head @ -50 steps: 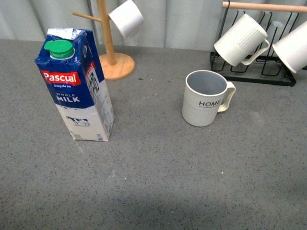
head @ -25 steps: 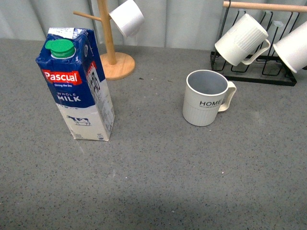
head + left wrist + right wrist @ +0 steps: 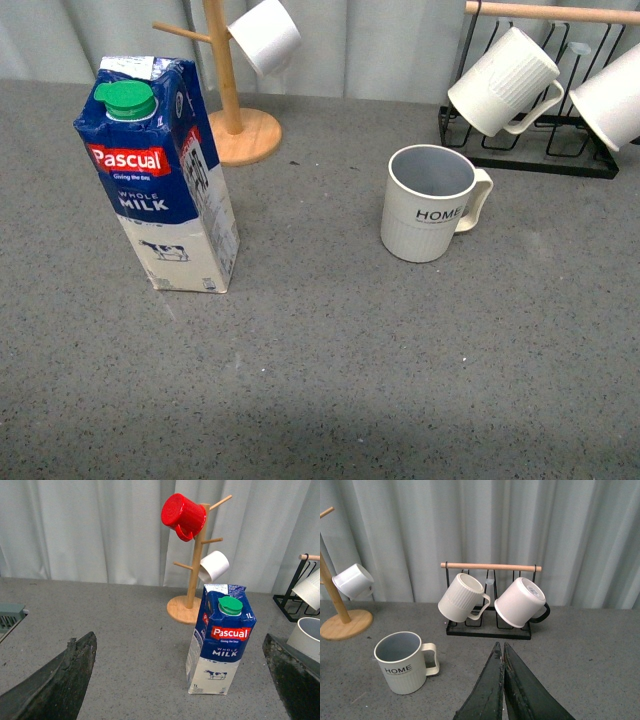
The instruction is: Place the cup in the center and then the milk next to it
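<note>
The cup (image 3: 428, 205), an off-white ribbed mug with "HOME" in black and a grey inside, stands upright right of the table's middle, handle to the right. It also shows in the right wrist view (image 3: 405, 662). The milk (image 3: 160, 175), a blue and white Pascual carton with a green cap, stands upright at the left; it also shows in the left wrist view (image 3: 220, 639). Neither arm shows in the front view. My left gripper (image 3: 182, 680) is open and empty, short of the carton. My right gripper (image 3: 503, 655) is shut and empty, to the right of the cup.
A wooden mug tree (image 3: 235, 125) with a small white cup (image 3: 264, 36) stands behind the carton; a red mug (image 3: 182, 515) hangs higher on it. A black wire rack (image 3: 525, 150) at the back right holds plain white mugs (image 3: 503, 82). Grey curtains hang behind.
</note>
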`<state>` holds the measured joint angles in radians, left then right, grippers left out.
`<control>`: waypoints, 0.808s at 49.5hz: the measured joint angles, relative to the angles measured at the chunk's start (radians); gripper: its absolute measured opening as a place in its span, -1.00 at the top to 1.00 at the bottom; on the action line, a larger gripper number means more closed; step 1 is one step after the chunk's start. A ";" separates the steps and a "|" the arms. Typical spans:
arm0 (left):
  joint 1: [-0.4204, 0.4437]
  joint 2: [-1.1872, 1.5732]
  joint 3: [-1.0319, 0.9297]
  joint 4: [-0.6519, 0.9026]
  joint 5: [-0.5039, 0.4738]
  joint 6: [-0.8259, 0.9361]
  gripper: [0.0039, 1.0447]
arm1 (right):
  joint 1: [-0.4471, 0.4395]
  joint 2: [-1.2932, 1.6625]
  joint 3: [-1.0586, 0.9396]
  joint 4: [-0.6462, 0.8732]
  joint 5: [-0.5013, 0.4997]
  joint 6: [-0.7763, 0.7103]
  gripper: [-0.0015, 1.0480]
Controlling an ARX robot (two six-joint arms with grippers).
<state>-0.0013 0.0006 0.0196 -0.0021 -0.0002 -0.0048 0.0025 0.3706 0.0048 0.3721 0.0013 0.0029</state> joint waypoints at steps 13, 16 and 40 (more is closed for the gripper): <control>0.000 0.000 0.000 0.000 0.000 0.000 -0.88 | 0.000 -0.090 0.000 -0.089 0.000 0.000 0.98; 0.000 0.000 0.000 0.000 0.000 0.000 -0.88 | 0.000 -0.107 0.000 -0.105 0.000 0.000 0.98; 0.000 0.000 0.000 0.000 0.000 0.000 -0.88 | 0.000 -0.336 0.001 -0.363 -0.002 0.000 0.98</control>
<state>-0.0013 0.0006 0.0196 -0.0021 -0.0006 -0.0048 0.0025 0.0345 0.0055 0.0090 -0.0010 0.0029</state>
